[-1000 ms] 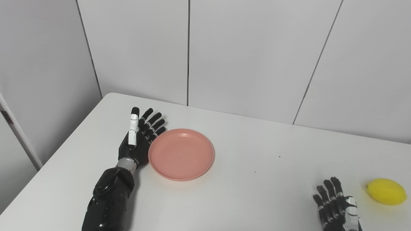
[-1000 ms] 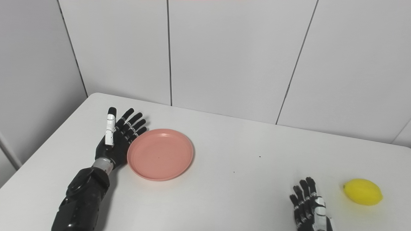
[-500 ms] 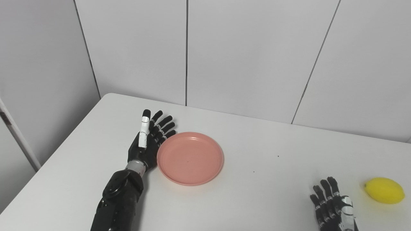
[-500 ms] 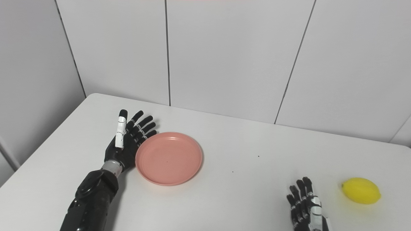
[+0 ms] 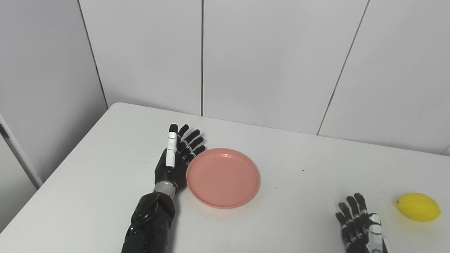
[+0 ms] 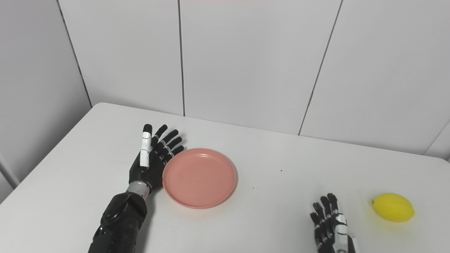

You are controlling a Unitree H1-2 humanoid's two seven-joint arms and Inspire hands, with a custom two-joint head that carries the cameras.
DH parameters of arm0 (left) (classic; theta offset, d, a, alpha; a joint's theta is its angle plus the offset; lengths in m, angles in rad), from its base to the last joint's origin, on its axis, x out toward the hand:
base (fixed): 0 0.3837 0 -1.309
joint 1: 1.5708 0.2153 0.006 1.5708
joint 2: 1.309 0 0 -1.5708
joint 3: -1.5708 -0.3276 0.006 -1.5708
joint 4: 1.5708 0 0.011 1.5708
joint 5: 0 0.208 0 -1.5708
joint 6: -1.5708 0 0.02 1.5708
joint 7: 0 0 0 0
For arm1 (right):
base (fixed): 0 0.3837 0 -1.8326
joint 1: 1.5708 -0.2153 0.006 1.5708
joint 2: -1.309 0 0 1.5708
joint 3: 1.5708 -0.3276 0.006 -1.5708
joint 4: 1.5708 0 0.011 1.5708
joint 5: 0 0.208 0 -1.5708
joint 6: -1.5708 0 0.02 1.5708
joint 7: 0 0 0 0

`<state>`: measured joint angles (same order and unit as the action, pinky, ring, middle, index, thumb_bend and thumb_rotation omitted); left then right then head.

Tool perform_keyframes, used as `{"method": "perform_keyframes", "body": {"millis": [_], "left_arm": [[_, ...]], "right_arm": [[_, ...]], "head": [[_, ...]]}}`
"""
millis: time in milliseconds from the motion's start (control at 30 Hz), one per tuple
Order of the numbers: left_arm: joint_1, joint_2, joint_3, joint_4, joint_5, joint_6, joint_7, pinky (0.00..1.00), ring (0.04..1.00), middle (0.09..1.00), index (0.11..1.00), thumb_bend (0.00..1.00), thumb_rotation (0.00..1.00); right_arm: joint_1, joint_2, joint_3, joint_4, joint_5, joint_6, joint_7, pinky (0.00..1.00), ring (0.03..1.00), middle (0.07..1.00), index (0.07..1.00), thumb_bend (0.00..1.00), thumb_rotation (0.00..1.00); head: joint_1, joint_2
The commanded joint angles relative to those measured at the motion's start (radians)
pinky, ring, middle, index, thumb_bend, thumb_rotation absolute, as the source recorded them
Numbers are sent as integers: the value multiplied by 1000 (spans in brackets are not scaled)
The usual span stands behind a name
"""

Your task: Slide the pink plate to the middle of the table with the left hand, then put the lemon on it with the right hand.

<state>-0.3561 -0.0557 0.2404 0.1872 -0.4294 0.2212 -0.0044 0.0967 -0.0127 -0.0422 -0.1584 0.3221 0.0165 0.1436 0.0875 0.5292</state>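
- Left eye view: the left hand (image 5: 174, 161) stands edge-on, fingers spread, grasping nothing, against the left rim of the pink plate (image 5: 223, 177) at centre frame.
- Right hand (image 5: 360, 226), lower right, fingers apart and empty, near the lemon (image 5: 418, 207) on the white table (image 5: 105, 168).

A smooth white table with a rounded far-left corner (image 5: 116, 104) is set close against a wall of pale grey panels (image 5: 267, 59), which are divided by thin dark vertical seams (image 5: 202, 56). A second panelled wall (image 5: 45, 80) is seen on the left, meeting the first at a corner. Even, soft light is cast, and only faint shadows are left on the tabletop.
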Motion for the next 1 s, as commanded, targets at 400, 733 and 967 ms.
{"method": "perform_keyframes", "body": {"millis": [400, 733, 967], "left_arm": [[42, -63, -26, 7, 38, 13, 43, 816, 810, 814, 915, 806, 804], [32, -66, -47, 17, 29, 7, 26, 797, 814, 811, 889, 819, 788], [21, -69, -52, 16, 20, 20, 21, 801, 815, 804, 889, 803, 773]], "right_arm": [[19, 34, 25, -7, -22, 0, -8, 1000, 971, 985, 980, 724, 942], [19, 70, 53, -21, -72, 2, -33, 1000, 951, 970, 977, 738, 946], [17, 101, 70, -19, -95, -12, -55, 1000, 939, 959, 962, 707, 942]], "head": [[-53, 17], [-146, 39], [-191, 50]]}}
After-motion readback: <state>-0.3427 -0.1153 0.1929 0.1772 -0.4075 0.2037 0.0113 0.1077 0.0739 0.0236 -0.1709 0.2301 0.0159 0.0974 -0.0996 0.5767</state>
